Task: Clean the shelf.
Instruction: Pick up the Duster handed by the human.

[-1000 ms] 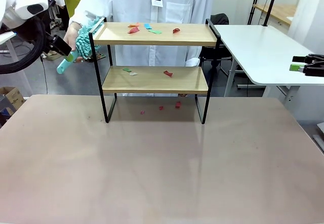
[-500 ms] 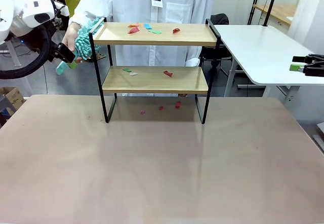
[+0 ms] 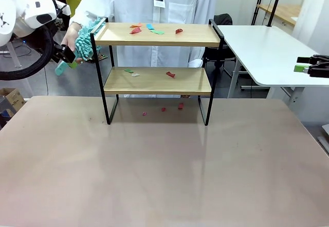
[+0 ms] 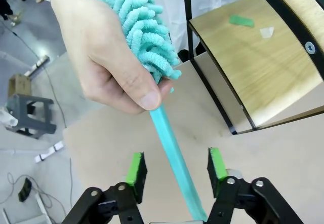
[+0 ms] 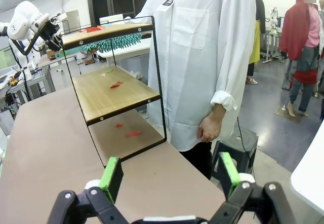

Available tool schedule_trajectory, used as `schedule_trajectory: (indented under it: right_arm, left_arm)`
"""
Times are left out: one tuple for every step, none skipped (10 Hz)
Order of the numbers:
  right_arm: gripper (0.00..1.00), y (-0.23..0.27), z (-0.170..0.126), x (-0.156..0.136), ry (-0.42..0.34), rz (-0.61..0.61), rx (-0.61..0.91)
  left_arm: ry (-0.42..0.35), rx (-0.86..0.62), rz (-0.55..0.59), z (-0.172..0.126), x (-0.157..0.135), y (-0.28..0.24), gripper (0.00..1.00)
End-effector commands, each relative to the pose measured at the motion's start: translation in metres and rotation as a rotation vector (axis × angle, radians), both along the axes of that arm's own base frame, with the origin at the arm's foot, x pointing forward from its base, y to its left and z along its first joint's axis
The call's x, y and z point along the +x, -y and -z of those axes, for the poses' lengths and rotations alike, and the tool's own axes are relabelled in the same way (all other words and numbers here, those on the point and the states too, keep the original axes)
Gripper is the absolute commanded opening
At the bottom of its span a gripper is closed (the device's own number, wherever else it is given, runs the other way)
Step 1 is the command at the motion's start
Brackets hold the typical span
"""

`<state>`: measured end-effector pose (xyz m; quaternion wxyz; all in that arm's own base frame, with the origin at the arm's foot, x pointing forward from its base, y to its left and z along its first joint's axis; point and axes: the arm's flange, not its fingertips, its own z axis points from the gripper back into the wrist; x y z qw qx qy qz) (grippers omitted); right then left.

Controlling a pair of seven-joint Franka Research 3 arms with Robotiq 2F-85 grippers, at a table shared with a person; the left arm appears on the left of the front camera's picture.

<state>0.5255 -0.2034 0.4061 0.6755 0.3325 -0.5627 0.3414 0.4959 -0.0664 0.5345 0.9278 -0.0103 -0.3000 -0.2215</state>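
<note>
- The left claw [image 4: 176, 165] is spread. The duster handle [image 4: 169, 138] passes between its pads, nearer one pad, and is not yet pinched.
- The long axis of the duster handle runs straight away from the left claw and up into the person's hand [image 4: 101, 67]. It is gripped there just below the fluffy head [image 4: 144, 26].
- The shelf [image 3: 190, 34] stands on the far part of the desk [image 3: 164, 186], just beyond the head and to the right of the left claw. Coloured scraps [image 3: 135, 30] are scattered on both boards.
- The right claw [image 3: 300, 63] is spread and empty, well apart past the far end of the shelf. The left arm is judged the nearer for taking the duster.
</note>
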Motion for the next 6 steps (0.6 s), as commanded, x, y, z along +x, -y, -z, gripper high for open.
schedule_trajectory:
  right_arm:
    - [1.0, -0.002, -0.0028, 0.0008, 0.005, -0.001, -0.004]
    - [1.0, -0.002, -0.0028, 0.0008, 0.005, -0.001, -0.004]
    - [1.0, -0.002, -0.0028, 0.0008, 0.005, -0.001, -0.004]
    - [1.0, -0.002, -0.0028, 0.0008, 0.005, -0.001, -0.004]
    - [1.0, -0.002, -0.0028, 0.0008, 0.005, -0.001, -0.004]
    - [1.0, -0.002, -0.0028, 0.0008, 0.005, -0.001, -0.004]
  left_arm:
    - [-0.011, 0.007, -0.031, 0.0023, -0.0008, 0.0014, 0.0]
    - [-0.015, 0.006, -0.046, 0.0024, -0.0003, 0.0017, 0.0]
    - [-0.017, 0.009, -0.056, 0.0023, -0.0009, 0.0024, 0.0]
    - [-0.014, 0.014, -0.056, 0.0021, -0.0001, 0.0025, 0.0]
    - [-0.014, 0.012, -0.074, 0.0033, -0.0009, 0.0026, 0.0]
    - [0.011, 0.03, -0.098, 0.0021, -0.0009, 0.0029, 0.0]
